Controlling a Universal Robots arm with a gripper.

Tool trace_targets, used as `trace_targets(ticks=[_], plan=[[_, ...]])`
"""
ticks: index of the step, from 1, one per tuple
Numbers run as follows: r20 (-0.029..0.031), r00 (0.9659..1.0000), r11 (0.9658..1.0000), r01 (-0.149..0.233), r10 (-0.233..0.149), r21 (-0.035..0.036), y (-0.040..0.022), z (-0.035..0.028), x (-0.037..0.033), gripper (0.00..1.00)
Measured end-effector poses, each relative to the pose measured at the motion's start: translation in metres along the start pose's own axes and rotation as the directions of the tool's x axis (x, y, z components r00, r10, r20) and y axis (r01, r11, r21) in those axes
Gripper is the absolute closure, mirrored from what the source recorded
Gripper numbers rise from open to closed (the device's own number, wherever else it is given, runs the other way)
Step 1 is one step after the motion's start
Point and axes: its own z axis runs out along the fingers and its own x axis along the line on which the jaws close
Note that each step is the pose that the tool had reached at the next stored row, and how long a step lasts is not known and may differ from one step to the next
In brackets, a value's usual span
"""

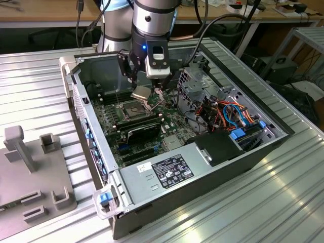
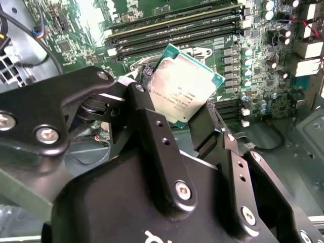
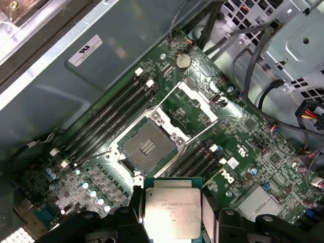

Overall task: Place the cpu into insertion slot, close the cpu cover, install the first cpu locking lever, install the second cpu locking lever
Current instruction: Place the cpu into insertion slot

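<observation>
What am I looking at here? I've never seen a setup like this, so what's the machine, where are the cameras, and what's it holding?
This is a robot arm working over an open computer case that lies on a ribbed metal table. The exterior view comes from a camera off the arm; both wrist views come from cameras riding on the arm, near its gripper. The gripper is shut on a square silvery chip, held by two edges above the green board. The socket is empty, and its metal cover is swung open beside it.
</observation>
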Motion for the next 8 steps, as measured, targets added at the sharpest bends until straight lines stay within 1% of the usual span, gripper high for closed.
trace_targets(ticks=[1, 3, 5, 6, 8], plan=[[0.0006, 0.9999, 0.9999, -0.013, 0.013, 0.0004, 0.0, 0.0003, 0.0, 0.45], [0.0026, 0.9983, 0.9983, -0.059, 0.059, 0.0013, 0.0, 0.0021, 0.0, 0.45], [0.0038, 0.9966, 0.9966, -0.083, 0.083, 0.0018, 0.0003, 0.0032, -0.0002, 0.45], [0.0048, 0.9947, 0.9947, -0.102, 0.102, 0.0023, 0.0009, 0.0042, -0.0007, 0.45], [0.0058, 0.9923, 0.9923, -0.124, 0.124, 0.0026, 0.002, 0.0055, -0.0014, 0.45]])
